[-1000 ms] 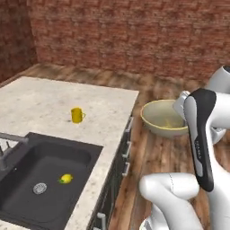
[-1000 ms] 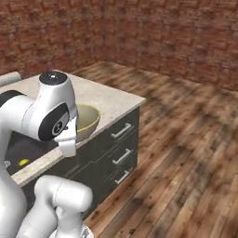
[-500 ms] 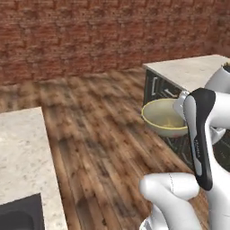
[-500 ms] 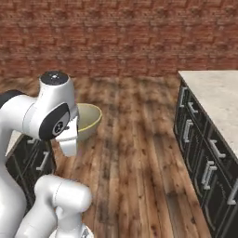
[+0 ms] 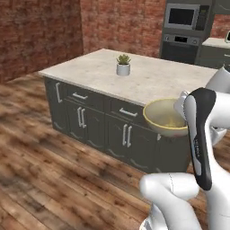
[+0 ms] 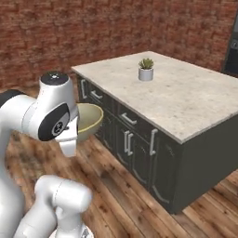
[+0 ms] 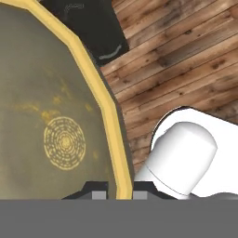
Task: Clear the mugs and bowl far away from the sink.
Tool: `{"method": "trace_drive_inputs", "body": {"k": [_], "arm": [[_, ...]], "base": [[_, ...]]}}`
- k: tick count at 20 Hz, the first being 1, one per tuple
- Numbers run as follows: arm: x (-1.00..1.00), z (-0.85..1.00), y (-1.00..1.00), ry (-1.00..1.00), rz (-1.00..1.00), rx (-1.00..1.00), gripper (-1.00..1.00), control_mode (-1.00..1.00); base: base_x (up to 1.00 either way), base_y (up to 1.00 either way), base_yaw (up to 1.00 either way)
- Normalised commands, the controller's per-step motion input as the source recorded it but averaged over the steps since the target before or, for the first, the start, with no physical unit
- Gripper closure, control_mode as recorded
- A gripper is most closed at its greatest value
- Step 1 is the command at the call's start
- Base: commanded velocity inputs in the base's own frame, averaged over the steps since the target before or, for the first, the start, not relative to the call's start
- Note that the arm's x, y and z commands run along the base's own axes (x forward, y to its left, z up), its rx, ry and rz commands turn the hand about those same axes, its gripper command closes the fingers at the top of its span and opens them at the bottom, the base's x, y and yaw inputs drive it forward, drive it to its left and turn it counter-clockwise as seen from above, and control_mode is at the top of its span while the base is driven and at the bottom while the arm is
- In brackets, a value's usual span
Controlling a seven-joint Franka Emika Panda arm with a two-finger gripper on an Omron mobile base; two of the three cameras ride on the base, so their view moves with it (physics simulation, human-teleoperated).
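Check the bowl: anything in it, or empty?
Empty. The hand view shows the bowl with a bare speckled inside, and its rim sits between the gripper fingertips. It rides upright in the left base view.

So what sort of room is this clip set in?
A rendered home kitchen, most likely: an island counter with dark drawers on a wood floor, a built-in oven with a microwave above against the brick wall, and a small potted plant on the stone top.

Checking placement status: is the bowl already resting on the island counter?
No, the bowl hangs off the gripper beside the island counter, above the wood floor.
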Motion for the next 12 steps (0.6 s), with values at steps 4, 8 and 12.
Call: {"method": "trace_drive_inputs", "body": {"k": [4, 8, 12], "arm": [[0.0, 0.0, 0.0, 0.0, 0.0, 0.0, 1.0, 1.0], [0.0, 0.0, 0.0, 0.0, 0.0, 0.0, 1.0, 1.0], [0.0, 0.0, 0.0, 0.0, 0.0, 0.0, 1.0, 1.0]], "base": [[0.97, -0.08, -0.38], [1.0, -0.15, -0.29], [1.0, -0.45, -0.21]]}}
